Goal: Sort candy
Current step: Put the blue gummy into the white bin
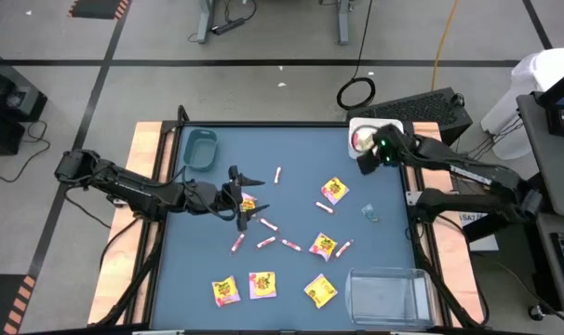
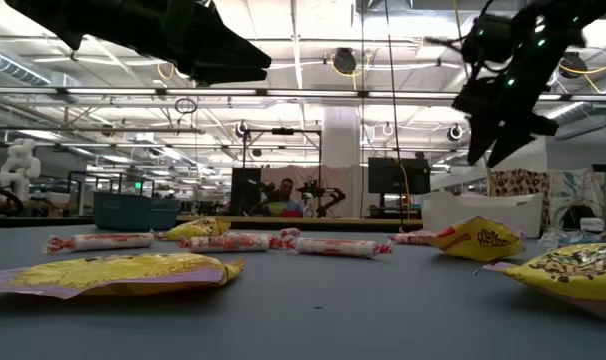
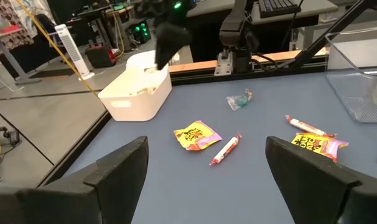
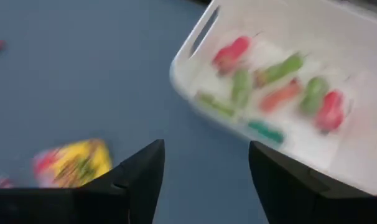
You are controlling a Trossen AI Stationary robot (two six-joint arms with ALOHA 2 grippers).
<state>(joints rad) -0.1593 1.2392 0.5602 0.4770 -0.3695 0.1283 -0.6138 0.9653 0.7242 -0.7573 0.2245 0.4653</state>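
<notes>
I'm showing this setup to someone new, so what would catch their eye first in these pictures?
Probably the yellow packets and pink-white sticks scattered over the blue table. Next, the white bin at the table's far right corner, already holding small red and green wrapped pieces, with the right gripper open beside it. The left gripper hangs open over the candy near the table's middle.

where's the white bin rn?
High view: the white bin sits at the table's far right corner, under the right tool, with wrapped candies inside.
</notes>
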